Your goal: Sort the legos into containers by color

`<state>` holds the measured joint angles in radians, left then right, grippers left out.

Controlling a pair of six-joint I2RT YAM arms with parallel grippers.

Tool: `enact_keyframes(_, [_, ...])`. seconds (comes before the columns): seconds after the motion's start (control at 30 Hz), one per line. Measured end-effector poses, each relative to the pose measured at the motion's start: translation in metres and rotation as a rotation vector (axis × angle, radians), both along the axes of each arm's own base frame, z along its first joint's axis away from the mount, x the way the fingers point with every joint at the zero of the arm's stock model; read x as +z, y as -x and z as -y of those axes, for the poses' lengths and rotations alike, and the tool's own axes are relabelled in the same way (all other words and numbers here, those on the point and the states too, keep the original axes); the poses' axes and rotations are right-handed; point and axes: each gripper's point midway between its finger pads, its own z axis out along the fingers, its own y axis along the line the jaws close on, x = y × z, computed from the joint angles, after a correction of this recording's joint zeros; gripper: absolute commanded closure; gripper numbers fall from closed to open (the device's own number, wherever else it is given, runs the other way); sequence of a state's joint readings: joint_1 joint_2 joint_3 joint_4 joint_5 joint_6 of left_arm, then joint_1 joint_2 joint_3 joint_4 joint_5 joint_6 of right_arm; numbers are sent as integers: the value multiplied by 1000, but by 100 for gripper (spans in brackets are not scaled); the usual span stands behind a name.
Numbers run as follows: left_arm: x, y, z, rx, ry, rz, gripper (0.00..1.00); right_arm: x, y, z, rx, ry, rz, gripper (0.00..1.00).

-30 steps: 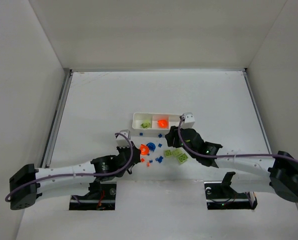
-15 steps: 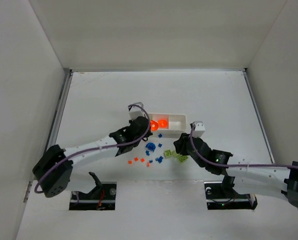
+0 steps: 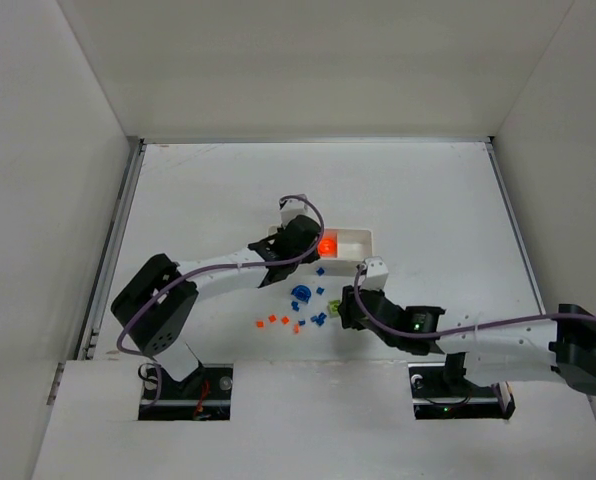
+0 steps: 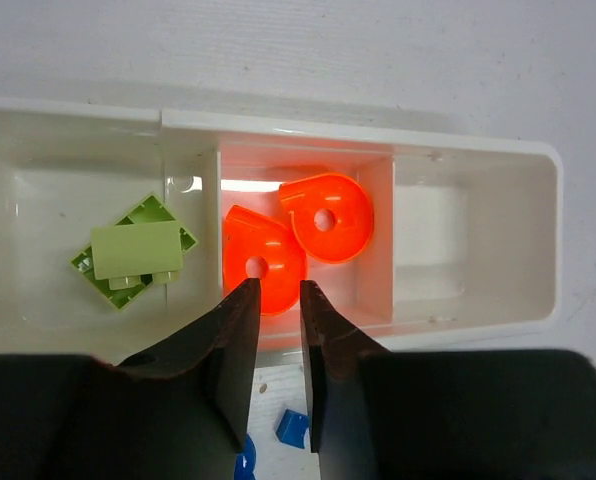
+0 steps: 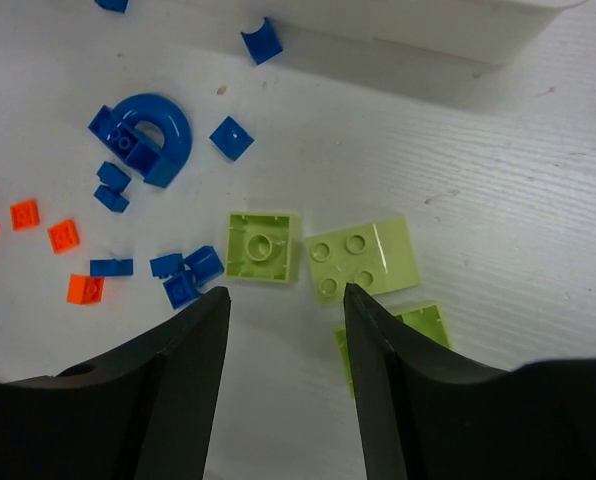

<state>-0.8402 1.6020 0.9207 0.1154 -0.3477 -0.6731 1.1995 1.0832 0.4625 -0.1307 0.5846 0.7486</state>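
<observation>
Left gripper [image 4: 278,297] hangs over the near wall of the tray [image 4: 478,325], in line with the middle compartment [image 4: 373,275]. Its jaws stand a narrow slit apart. I see nothing pinched between them, with orange plastic, the tray's near wall and the table showing through the slit from below.

Tray contents, from the left wrist view:
- Left compartment [image 4: 38,215]: a lime green plate [image 4: 156,210] lies flat, turned cornerwise, with a paler green brick [image 4: 136,250] on top of it.
- Middle compartment: two round orange pieces, each with a hole. The far orange piece [image 4: 328,215] sits toward the far right corner. The near orange piece [image 4: 263,255] lies against the left divider. The two touch.
- Right compartment [image 4: 458,240]: past the second divider, white floor in view.

From the top view the tray lies left to right near the middle of the table [image 3: 208,190], with its left end hidden under the left arm.

Right gripper [image 5: 286,300] is low over the loose bricks just near of the tray, jaws wide and holding nothing. Just beyond the gap lies a lime square brick [image 5: 261,247]. A paler green plate [image 5: 363,258] sits just beside it on the right. A third green piece [image 5: 423,320] is partly hidden behind the right finger. To the left lie a blue arch [image 5: 158,130], a cluster of small blue bricks [image 5: 183,278] and four small orange bricks [image 5: 63,235], all on the table outside the tray.
</observation>
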Motion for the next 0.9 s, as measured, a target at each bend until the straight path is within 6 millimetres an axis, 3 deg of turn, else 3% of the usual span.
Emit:
enact_keyframes(0.13, [-1, 1, -2, 1, -9, 0, 78, -4, 2, -11, 28, 37, -7, 42])
enact_keyframes(0.23, [9, 5, -9, 8, -1, 24, 78, -5, 1, -18, 38, 55, -9, 48])
enact_keyframes(0.47, [41, 38, -37, 7, 67, 107, 77, -13, 0, -27, 48, 93, -27, 50])
enact_keyframes(0.77, [0, 95, -52, -62, 45, 53, 75, -33, 0, -30, 51, 160, -57, 44])
enact_keyframes(0.9, [1, 105, -58, -65, 64, 67, 75, -38, -5, -34, 46, 180, -61, 45])
